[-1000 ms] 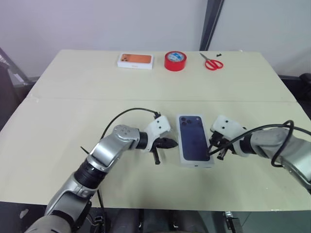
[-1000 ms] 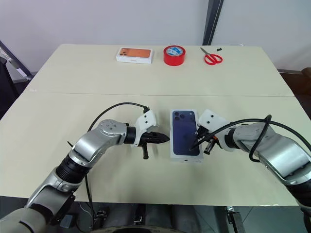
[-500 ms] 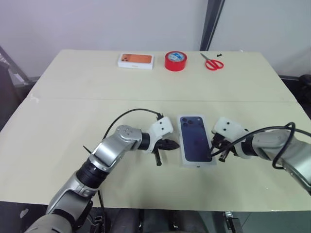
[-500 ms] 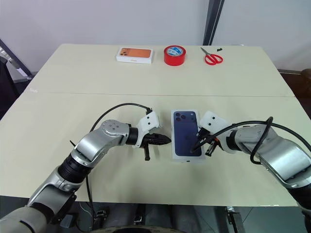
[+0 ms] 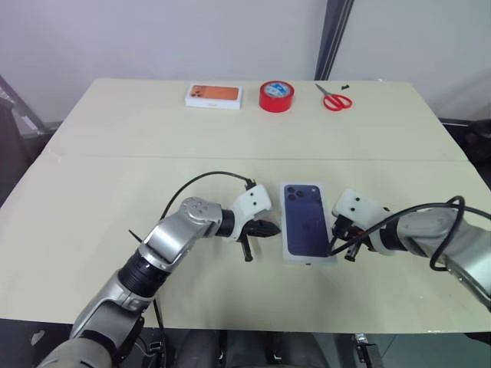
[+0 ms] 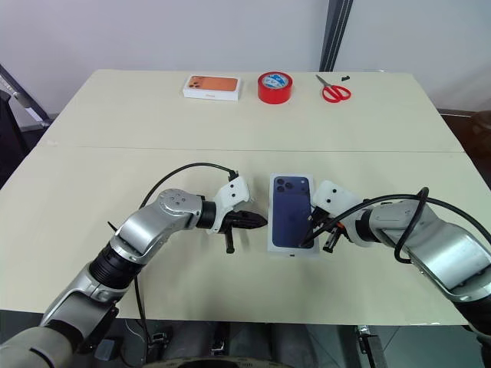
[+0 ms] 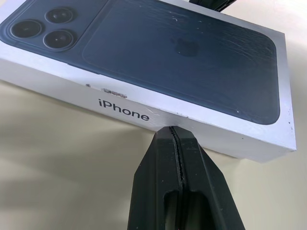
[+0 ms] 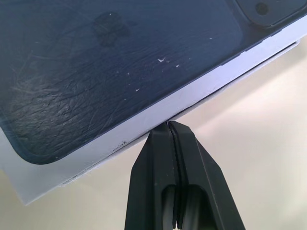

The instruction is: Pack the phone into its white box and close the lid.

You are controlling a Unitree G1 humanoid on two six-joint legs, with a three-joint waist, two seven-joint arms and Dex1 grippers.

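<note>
The white box (image 7: 201, 125) lies at the table's middle with the lid (image 5: 307, 221) seated on it. The lid's top bears a navy phone picture, and its side wall reads "iPhone". The phone itself is hidden. A thin strip of the lower tray (image 8: 249, 64) shows under the lid's edge. My left gripper (image 5: 275, 228) is shut, its tip against the box's left long wall (image 7: 175, 134). On the other long side my right gripper (image 6: 305, 242) is shut too, its tip at the seam under the lid (image 8: 169, 125), towards the near corner.
Along the table's far edge stand a white box with an orange phone picture (image 5: 214, 96), a red tape roll (image 5: 276, 96) and red scissors (image 5: 334, 100). A seam (image 5: 153, 158) crosses the table between them and the box.
</note>
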